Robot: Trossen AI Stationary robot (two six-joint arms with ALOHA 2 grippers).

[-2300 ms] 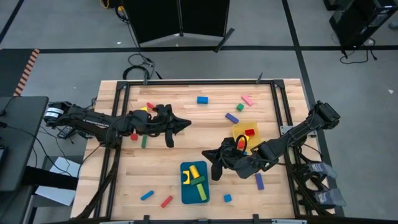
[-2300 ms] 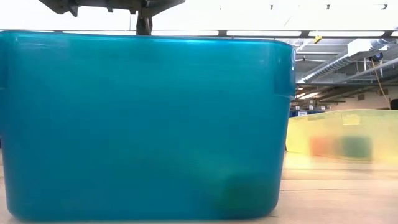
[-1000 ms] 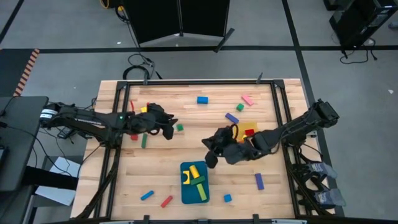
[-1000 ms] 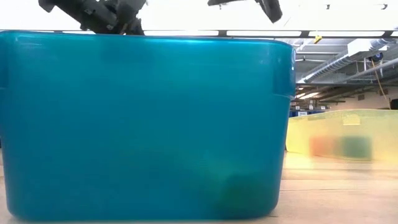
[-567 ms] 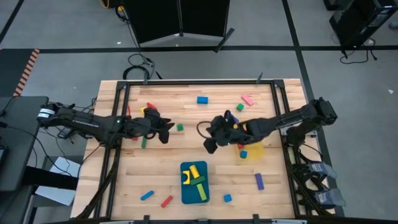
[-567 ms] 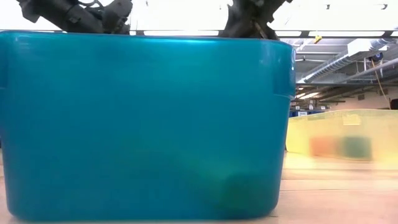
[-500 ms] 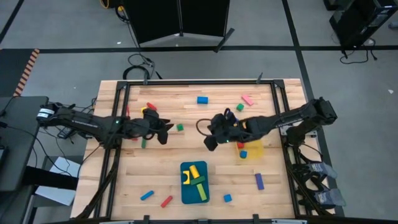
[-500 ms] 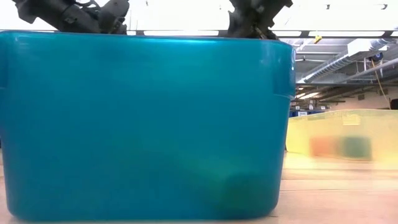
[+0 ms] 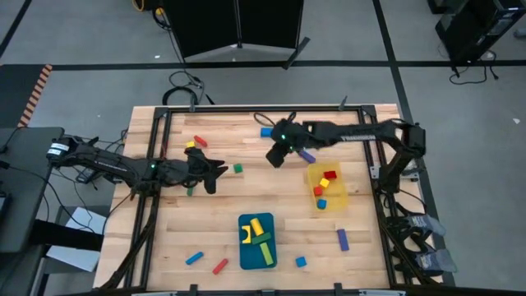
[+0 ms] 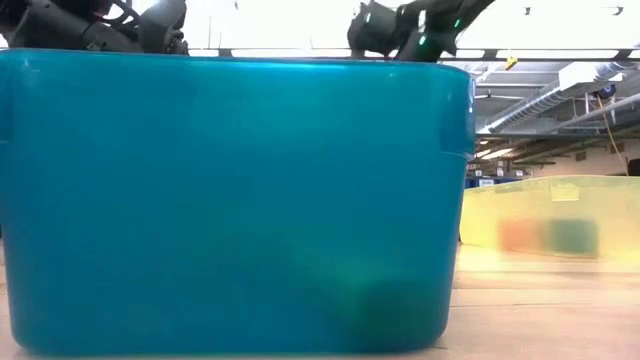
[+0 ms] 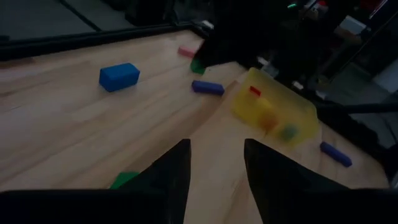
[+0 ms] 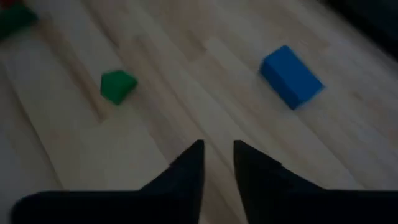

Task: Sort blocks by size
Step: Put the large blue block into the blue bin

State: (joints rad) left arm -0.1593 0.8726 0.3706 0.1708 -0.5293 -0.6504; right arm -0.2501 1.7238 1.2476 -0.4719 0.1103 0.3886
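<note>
Near the table's far edge, the right gripper hovers narrowly parted and empty, blue block just beyond over bare wood.

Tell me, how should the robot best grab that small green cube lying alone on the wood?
Probably from straight above, the gripper's fingers closing on two opposite flat sides. The small green cube sits flat on the table with bare wood all around, so nothing blocks either side. The right gripper hangs nearby, empty.

Pale wood table, glossy plastic tray
</note>
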